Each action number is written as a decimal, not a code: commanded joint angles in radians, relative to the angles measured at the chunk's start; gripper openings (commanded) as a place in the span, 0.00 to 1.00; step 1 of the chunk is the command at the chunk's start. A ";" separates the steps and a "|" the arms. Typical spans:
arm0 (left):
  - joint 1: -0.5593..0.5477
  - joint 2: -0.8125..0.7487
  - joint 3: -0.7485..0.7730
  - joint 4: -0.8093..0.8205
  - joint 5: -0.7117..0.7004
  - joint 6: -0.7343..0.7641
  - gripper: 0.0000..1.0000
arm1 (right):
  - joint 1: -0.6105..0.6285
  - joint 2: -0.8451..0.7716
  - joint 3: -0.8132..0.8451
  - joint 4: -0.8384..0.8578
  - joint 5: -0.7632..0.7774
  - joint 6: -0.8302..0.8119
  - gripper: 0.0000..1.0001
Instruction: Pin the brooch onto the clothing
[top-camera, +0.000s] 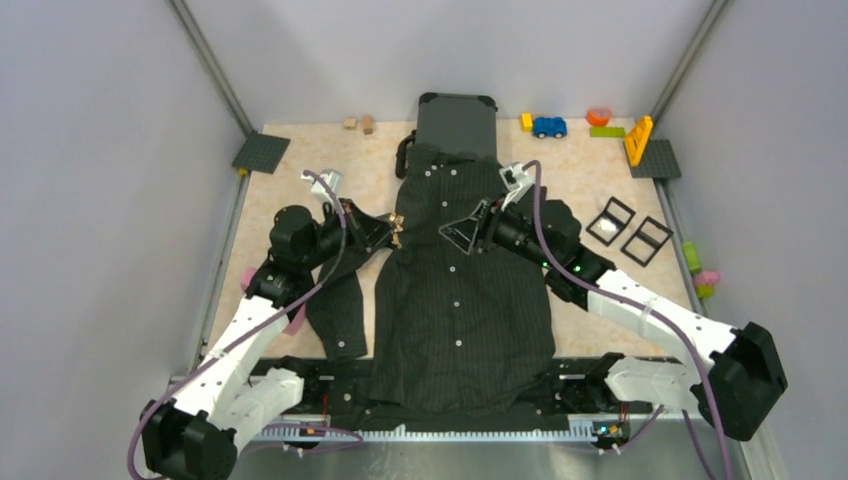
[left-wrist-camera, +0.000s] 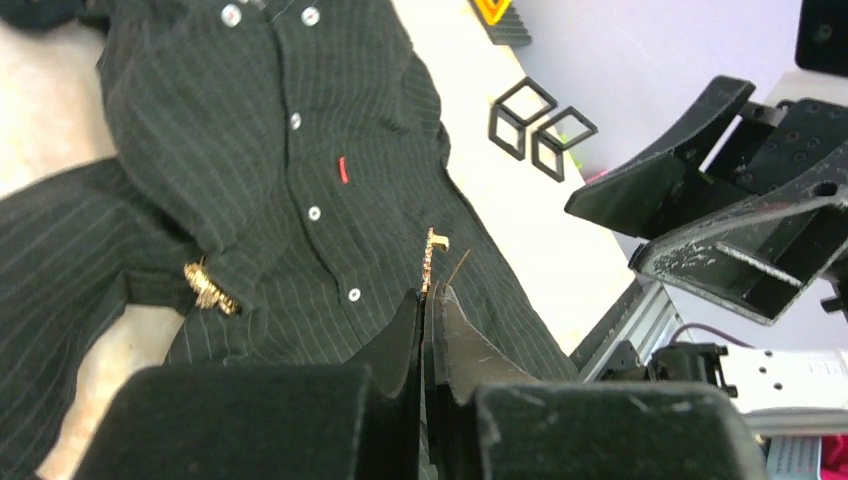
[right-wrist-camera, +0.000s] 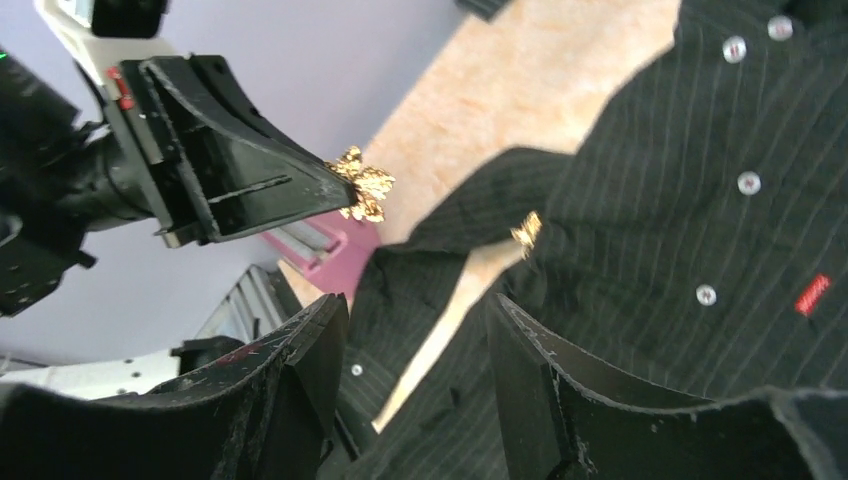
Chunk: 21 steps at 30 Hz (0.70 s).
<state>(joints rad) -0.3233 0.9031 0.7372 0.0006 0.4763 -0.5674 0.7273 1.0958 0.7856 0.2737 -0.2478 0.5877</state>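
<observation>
A beige table (top-camera: 300, 170) is enclosed by grey panels, and the black pinstriped shirt (top-camera: 460, 300) is spread flat along its middle, collar away from the arm bases. The left gripper (top-camera: 388, 230) is clenched on the gold brooch (right-wrist-camera: 365, 185), which is held near the shirt's sleeve seam. The right gripper (top-camera: 450, 232) is poised over the chest, jaws apart and empty.

For a clean pinning, the cloth would best be pinched up and kept taut by the right gripper while the point is fed through shallowly.

The thin open pin (left-wrist-camera: 458, 267) is shown by the left wrist view alone. A second gold piece (right-wrist-camera: 525, 230) by the armpit is made out clearly only from the wrists; whether it is fastened cannot be told.
</observation>
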 joint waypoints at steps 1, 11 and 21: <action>0.004 -0.015 -0.095 0.113 -0.101 -0.118 0.00 | 0.045 0.062 0.042 -0.060 0.120 0.008 0.55; 0.114 0.075 -0.134 0.180 -0.167 -0.155 0.00 | 0.137 0.320 0.188 -0.168 0.323 -0.014 0.47; 0.220 0.258 -0.174 0.416 -0.131 -0.147 0.00 | 0.176 0.600 0.438 -0.263 0.506 -0.087 0.43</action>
<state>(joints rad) -0.1196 1.1187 0.5644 0.2691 0.3279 -0.7311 0.8696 1.6310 1.1202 0.0406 0.1455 0.5488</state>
